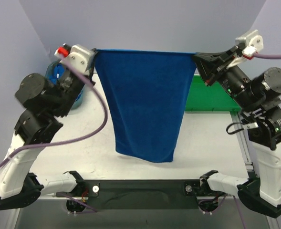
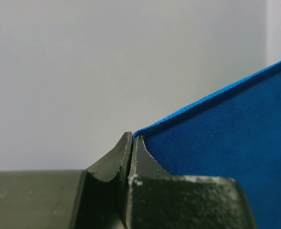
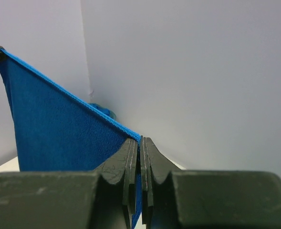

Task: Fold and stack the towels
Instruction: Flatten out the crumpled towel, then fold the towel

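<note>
Blue towel (image 1: pixel 145 105) stretched flat between both grippers; left gripper (image 1: pixel 94 53) clamped on one top corner, right gripper (image 1: pixel 196 58) clamped on the other; cloth hangs below both.

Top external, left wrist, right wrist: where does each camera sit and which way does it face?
Top external: above and behind the robot, looking down at the table; both arms show, left gripper and right gripper holding the blue towel stretched between them.
Left wrist: by the left gripper, looking along its shut fingers at a towel corner and wall.
Right wrist: by the right gripper, looking along its shut fingers down the towel's top hem.
Shared: both wrist views show that same hem.
</note>
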Controlling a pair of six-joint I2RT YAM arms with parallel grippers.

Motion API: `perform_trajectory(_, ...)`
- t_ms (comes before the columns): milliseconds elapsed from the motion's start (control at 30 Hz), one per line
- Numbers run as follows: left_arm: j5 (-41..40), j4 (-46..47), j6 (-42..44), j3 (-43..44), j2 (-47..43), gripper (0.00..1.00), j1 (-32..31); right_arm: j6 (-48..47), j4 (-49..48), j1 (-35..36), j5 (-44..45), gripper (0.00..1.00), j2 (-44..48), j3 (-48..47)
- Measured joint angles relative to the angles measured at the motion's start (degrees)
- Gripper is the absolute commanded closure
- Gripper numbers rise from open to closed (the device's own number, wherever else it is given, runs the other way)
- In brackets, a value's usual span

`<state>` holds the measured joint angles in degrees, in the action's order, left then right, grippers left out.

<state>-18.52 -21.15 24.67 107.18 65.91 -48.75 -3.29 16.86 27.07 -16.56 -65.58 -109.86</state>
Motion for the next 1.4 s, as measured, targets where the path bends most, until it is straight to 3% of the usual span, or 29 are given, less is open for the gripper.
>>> perform_trajectory(200, 1.6, 1.0, -7.6, -2.9, 8.7, 1.0, 14.3, 0.6, -1.9, -2.7, 1.9, 1.0, -8.4, 0.2)
perform_trajectory(367, 3.3, 1.8, -14.3, -3.4, 24.0, 1.0, 24.0, 1.7, -4.3, -6.5, 3.0, 1.0, -23.1, 1.7)
perform_trajectory(600, 1.0, 2.8, -17.0, 1.1, 47.8, 1.0, 28.2, 0.1, -7.4, -9.1, 5.4, 1.0, -46.8, 1.2)
perform_trajectory(733, 0.6, 2.9, -18.6, 2.6, 55.2, 1.0, 29.4, -0.9, -8.3, -9.2, 5.7, 1.0, -54.8, -1.5)
perform_trajectory(1033, 1.5, 7.0, -21.2, 2.5, 54.4, 1.0, 31.3, -2.6, -14.7, -9.0, 3.7, 1.0, -56.1, -0.6)
perform_trajectory(1400, 6.8, 12.1, -25.1, -24.2, 39.8, 1.0, 31.0, 1.9, -16.7, -8.5, -0.2, 1.0, -45.2, 21.5)
